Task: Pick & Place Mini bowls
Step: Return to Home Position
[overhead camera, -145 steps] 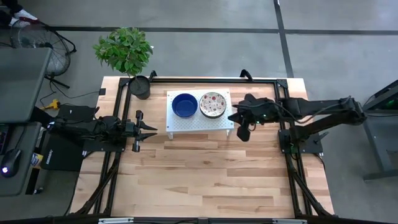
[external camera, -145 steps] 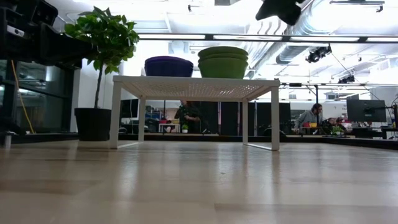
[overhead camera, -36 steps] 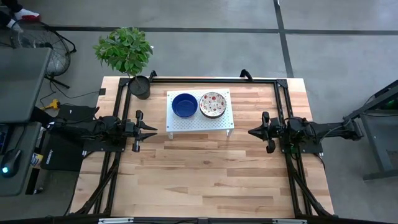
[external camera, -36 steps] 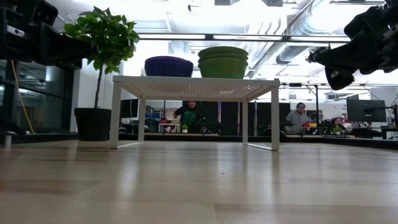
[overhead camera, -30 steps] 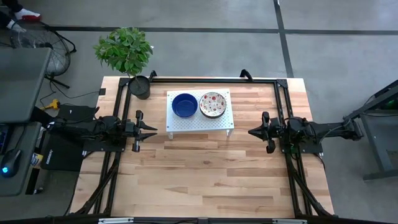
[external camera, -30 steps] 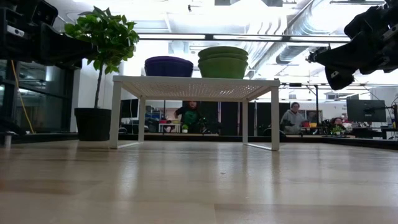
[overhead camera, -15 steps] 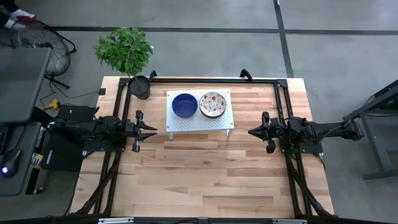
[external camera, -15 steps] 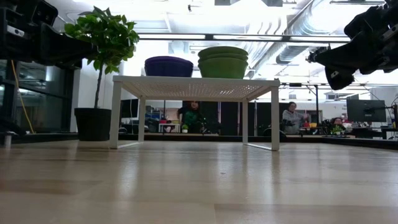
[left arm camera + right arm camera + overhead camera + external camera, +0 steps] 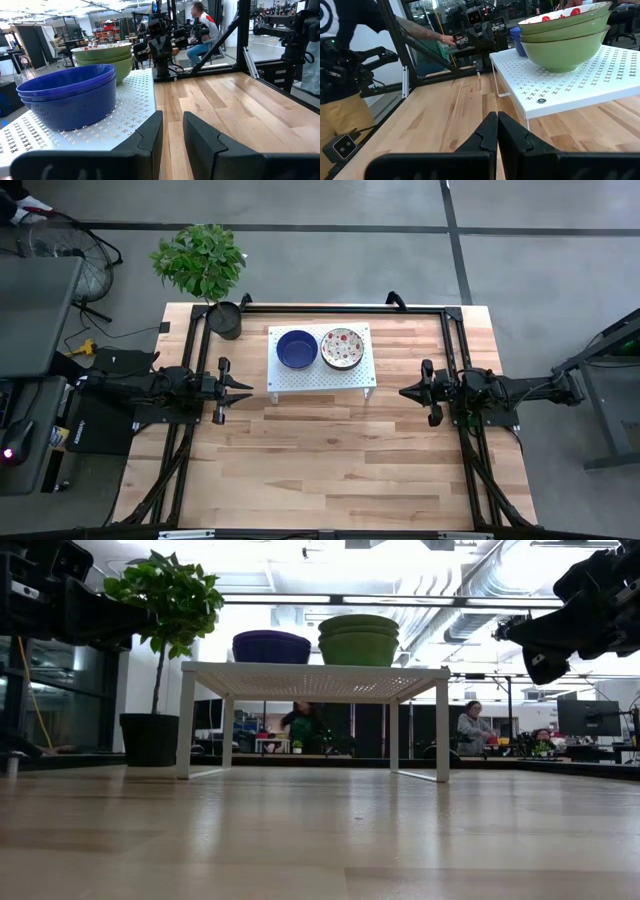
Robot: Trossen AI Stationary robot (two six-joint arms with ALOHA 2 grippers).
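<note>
Two stacks of mini bowls rest by their bases on a white perforated stand (image 9: 320, 376) at the table's far middle. The deep blue stack (image 9: 297, 348) is on the stand's left. The cream stack with a speckled floral inside (image 9: 341, 348) and green outsides (image 9: 359, 640) is on its right. My left gripper (image 9: 246, 389) hovers left of the stand, level, slightly open, pointing right along the stand's near edge. My right gripper (image 9: 404, 392) waits right of the stand, shut, pointing left past the stand's near side. Neither touches anything.
A black pot (image 9: 225, 320) with a leafy plant (image 9: 200, 258) stands at the table's far left corner. Black frame rails (image 9: 340, 307) run along the far edge and both sides. Bare wood (image 9: 320, 460) lies near the stand. People sit in the room beyond.
</note>
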